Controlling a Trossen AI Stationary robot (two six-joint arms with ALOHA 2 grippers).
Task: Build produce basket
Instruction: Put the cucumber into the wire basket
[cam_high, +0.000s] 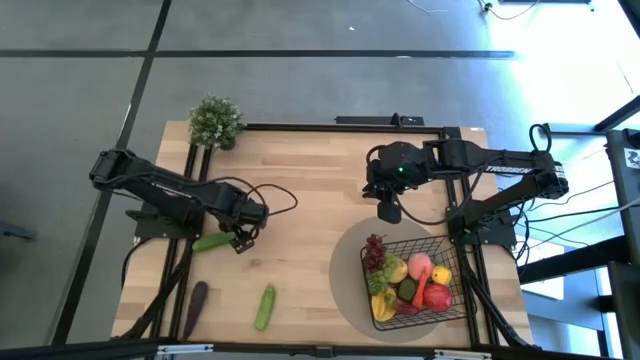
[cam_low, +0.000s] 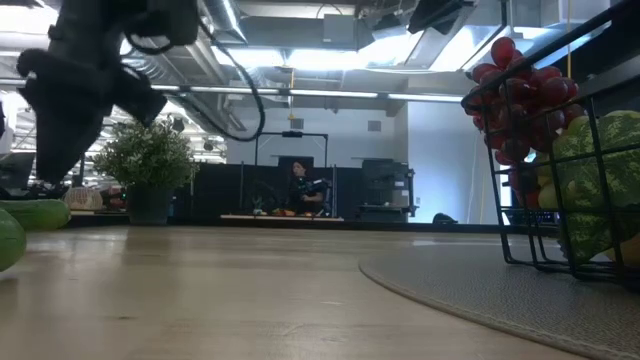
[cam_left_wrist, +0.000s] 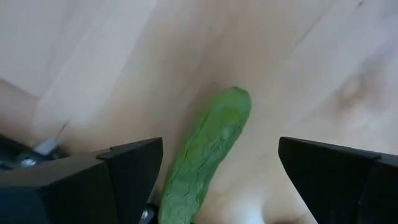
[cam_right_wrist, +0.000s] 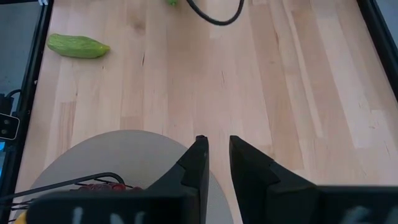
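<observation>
A green cucumber (cam_high: 210, 241) lies flat on the wooden table at the left. My left gripper (cam_high: 240, 236) hangs over its end, pointing down and open. In the left wrist view the cucumber (cam_left_wrist: 208, 155) lies between the two fingers (cam_left_wrist: 134, 174), nearer to one of them; I see no touch. The black wire basket (cam_high: 415, 282) stands on a round grey mat at the right, holding dark red grapes (cam_high: 374, 250), a peach, an apple and other produce. My right gripper (cam_high: 388, 207) hovers beyond the basket, its fingers (cam_right_wrist: 217, 152) almost together and holding nothing.
A second cucumber (cam_high: 265, 306) and a dark eggplant (cam_high: 195, 305) lie near the table's front left. A potted plant (cam_high: 215, 122) stands at the far left corner. The grey mat (cam_right_wrist: 118, 155) lies under the basket. Bare wood stretches across the table's middle.
</observation>
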